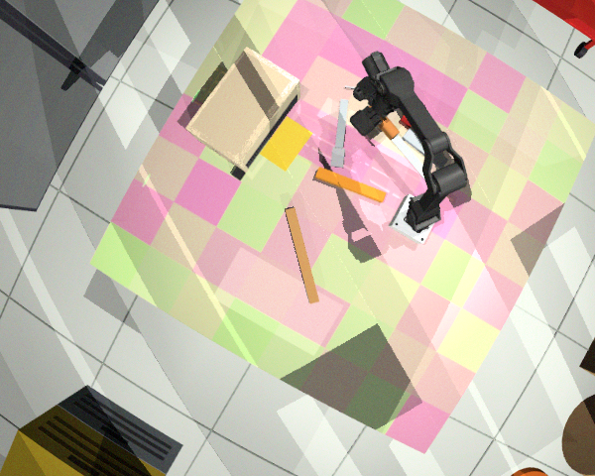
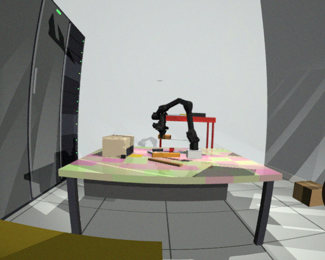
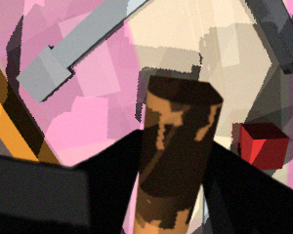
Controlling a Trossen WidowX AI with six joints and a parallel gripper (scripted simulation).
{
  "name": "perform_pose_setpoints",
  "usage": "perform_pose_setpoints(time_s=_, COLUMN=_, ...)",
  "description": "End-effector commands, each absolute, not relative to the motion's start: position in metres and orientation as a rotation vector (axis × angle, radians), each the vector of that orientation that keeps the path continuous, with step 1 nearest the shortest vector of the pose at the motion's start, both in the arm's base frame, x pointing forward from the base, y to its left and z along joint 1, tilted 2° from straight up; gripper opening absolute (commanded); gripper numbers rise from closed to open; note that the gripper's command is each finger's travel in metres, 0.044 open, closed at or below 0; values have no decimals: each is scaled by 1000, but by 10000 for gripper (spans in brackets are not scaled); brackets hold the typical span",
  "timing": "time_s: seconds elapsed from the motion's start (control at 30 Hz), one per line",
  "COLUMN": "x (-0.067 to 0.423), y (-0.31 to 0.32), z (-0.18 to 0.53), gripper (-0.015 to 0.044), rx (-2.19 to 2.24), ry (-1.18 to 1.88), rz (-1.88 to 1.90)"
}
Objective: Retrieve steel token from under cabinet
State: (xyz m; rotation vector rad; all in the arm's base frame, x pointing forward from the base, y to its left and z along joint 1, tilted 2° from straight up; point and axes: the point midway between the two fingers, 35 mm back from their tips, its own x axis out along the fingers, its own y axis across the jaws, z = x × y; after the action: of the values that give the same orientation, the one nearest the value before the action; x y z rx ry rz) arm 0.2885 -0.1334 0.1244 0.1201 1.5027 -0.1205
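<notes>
The beige cabinet (image 1: 236, 110) (image 2: 116, 145) stands at the table's far left, its dark vented front (image 1: 267, 139) facing the yellow marked area (image 1: 286, 142) (image 2: 135, 155). The steel token is not visible in any view. My gripper (image 1: 379, 124) (image 2: 162, 133) (image 3: 171, 140) is shut on the orange handle of a rod tool (image 1: 389, 128) (image 2: 164, 136) (image 3: 178, 122) and holds it level above the table, right of the marked area. Its pale shaft (image 1: 410, 148) runs back under the arm.
A grey L-shaped tool (image 1: 340, 134) (image 3: 73, 49), an orange bar (image 1: 350, 184) (image 2: 165, 154) and a long tan stick (image 1: 301, 254) (image 2: 165, 161) lie on the table. A small red cube (image 3: 263, 144) (image 2: 171, 149) lies near my gripper, under the forearm.
</notes>
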Motion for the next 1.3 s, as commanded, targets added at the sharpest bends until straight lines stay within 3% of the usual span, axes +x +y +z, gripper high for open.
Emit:
perform_pose_setpoints(time_s=0.0, x=288, y=-134, z=131, gripper=0, rx=116, ry=1503, rz=-121)
perform_pose_setpoints(time_s=1.27, x=289, y=-134, z=134, gripper=0, rx=-122, ry=1504, rz=102)
